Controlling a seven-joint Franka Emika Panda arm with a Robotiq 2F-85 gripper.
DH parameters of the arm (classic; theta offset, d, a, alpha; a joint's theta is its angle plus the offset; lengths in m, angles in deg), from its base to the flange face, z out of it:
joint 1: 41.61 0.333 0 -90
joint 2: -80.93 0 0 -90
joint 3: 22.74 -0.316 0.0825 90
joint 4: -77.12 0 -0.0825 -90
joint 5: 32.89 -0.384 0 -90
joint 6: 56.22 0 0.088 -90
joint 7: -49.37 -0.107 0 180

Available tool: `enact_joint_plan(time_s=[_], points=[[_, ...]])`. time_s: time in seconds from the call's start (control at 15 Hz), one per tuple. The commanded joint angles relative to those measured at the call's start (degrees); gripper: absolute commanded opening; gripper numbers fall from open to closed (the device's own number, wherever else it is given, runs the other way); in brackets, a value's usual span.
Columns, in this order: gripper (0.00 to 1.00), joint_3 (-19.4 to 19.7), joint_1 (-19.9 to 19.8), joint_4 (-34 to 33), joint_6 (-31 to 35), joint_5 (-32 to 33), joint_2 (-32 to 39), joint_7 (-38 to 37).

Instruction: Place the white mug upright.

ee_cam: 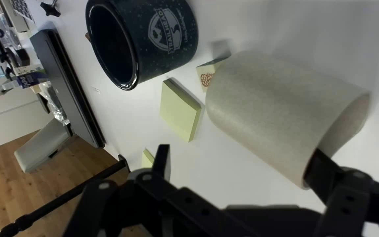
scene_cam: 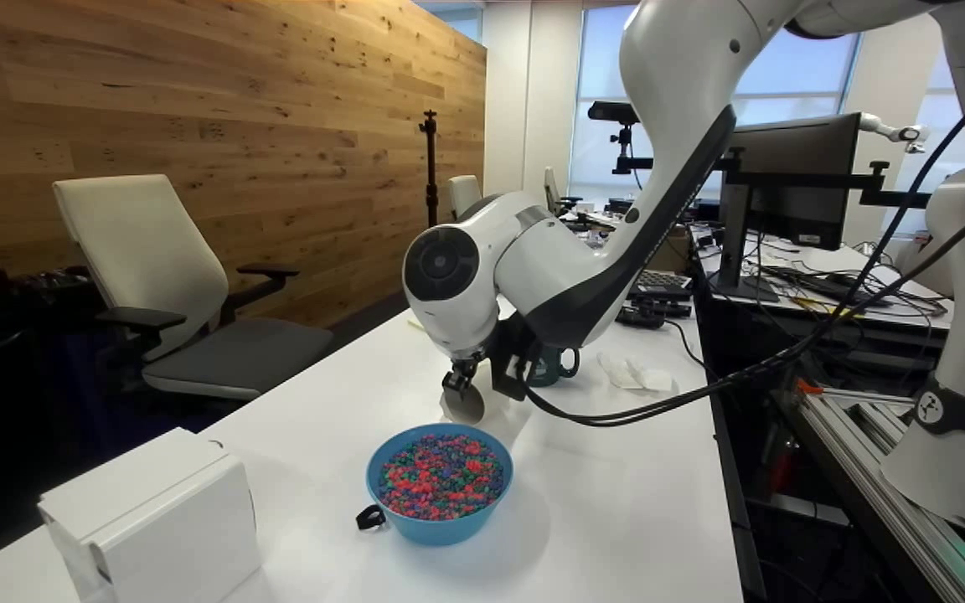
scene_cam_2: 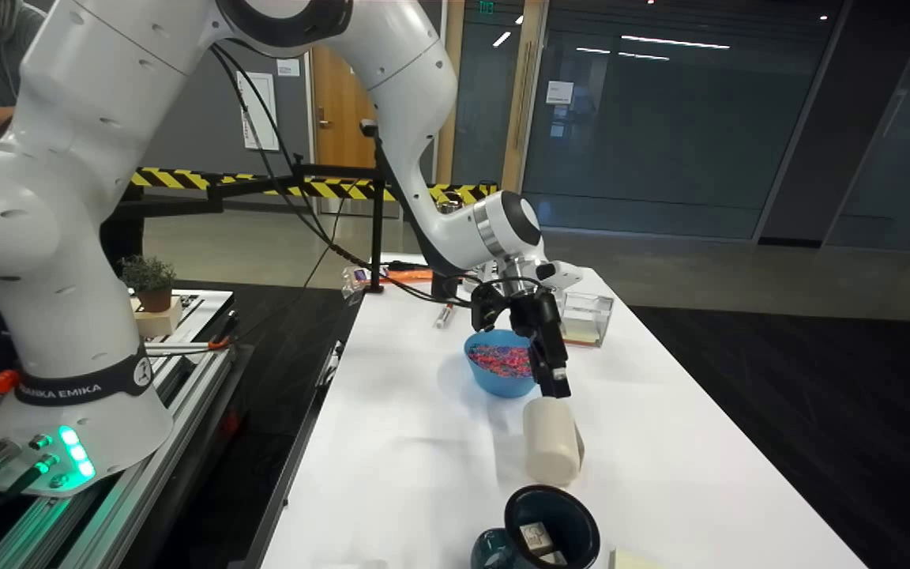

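Note:
The white mug (ee_cam: 275, 108) lies on its side on the table, its open mouth toward the lower right of the wrist view. In an exterior view it lies (scene_cam_2: 551, 442) between the gripper and the dark mug, with what looks like its handle at the right side. In an exterior view its grey mouth (scene_cam: 465, 406) shows just under the gripper. My gripper (ee_cam: 242, 166) is open, with its fingers wide apart. One fingertip is at the mug's mouth, seemingly just inside the rim; the other stands free beside the mug. The gripper also shows in an exterior view (scene_cam_2: 556, 386).
A dark mug (ee_cam: 166, 36) stands beside the white mug's base. A small printed block (ee_cam: 208, 73) and yellow sticky notes (ee_cam: 179, 110) lie near. A blue bowl (scene_cam: 441, 533) of colourful bits stands on the gripper's other side. A white box (scene_cam: 156, 519) and tissue (scene_cam: 637, 374) are farther off.

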Motion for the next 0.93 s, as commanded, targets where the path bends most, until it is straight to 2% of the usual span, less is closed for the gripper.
enact_joint_plan(time_s=[0.0,0.07,0.2,0.47,0.73,0.87], points=[[0.94,-0.3,-0.4,-1.7,-2.4,4.3,2.2,-4.4],[0.74,-0.5,-0.5,-1.7,-2.8,4.8,2.4,-4.9],[0.69,-0.8,-0.8,-1.9,-3.5,5.3,2.7,-5.6],[0.39,-1.1,-1.1,-2.0,-4.1,5.0,2.7,-6.2],[0.11,-2.2,-2.6,-2.7,-3.3,1.9,2.1,-5.8],[0.01,-2.6,-3.2,-3.5,-3.2,0.8,2.1,-5.6]])
